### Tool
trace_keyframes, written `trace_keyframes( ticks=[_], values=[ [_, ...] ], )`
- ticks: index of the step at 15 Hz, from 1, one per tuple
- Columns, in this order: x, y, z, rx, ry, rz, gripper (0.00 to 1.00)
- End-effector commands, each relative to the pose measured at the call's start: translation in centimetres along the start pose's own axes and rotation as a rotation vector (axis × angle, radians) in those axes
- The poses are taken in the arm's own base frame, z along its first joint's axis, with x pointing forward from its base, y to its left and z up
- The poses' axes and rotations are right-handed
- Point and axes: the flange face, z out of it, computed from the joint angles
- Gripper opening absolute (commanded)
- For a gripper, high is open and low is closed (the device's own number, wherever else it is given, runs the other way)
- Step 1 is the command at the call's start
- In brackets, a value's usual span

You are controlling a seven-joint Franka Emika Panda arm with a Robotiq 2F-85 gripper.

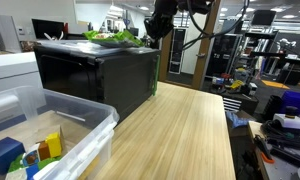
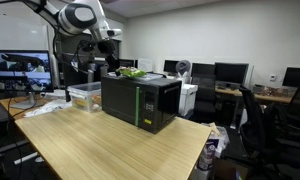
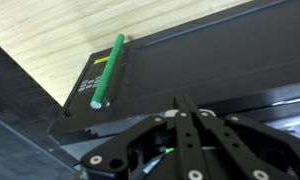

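A black microwave [image 1: 100,75] [image 2: 140,100] stands on the wooden table [image 1: 180,130]. A green stick-like handle stands upright on its front beside the keypad. In both exterior views green items [image 1: 115,37] [image 2: 130,72] show on the top. My gripper [image 3: 187,100] hangs just above the microwave's top [image 3: 220,55], beside the green handle and apart from it. Its fingers are pressed together, and I see nothing between them. In the exterior views the gripper [image 1: 158,22] [image 2: 108,55] sits over the front edge of the microwave.
A clear plastic bin [image 1: 60,130] with small coloured items stands at the near end of the table. It sits beside the microwave. Office chairs, desks and monitors [image 2: 230,72] surround the table.
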Motion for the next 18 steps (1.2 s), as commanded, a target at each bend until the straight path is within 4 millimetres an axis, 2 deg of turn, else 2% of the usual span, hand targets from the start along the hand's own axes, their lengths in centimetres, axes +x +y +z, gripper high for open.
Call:
trace_keyframes(
  ticks=[1,3,6,8,11,14,15,16,18],
  values=[
    [-0.5,1.6,-5.8,-0.111,0.038,0.036,0.00],
    [-0.9,1.8,-7.1,-0.166,0.020,0.048,0.00],
    [-2.9,1.0,-5.8,-0.089,-0.205,0.018,0.00],
    [-3.8,0.9,-4.9,-0.086,-0.326,0.080,0.00],
    [-4.3,1.4,-4.2,-0.159,-0.368,0.193,0.00],
    [-4.6,1.0,-3.7,-0.223,-0.349,0.231,0.00],
    [-4.7,0.5,-3.8,-0.245,-0.329,0.202,0.26],
    [-5.5,-0.9,-5.2,-0.163,-0.278,0.065,0.43],
    [-5.6,-2.1,-6.1,-0.121,-0.254,-0.012,0.55]
  ],
)
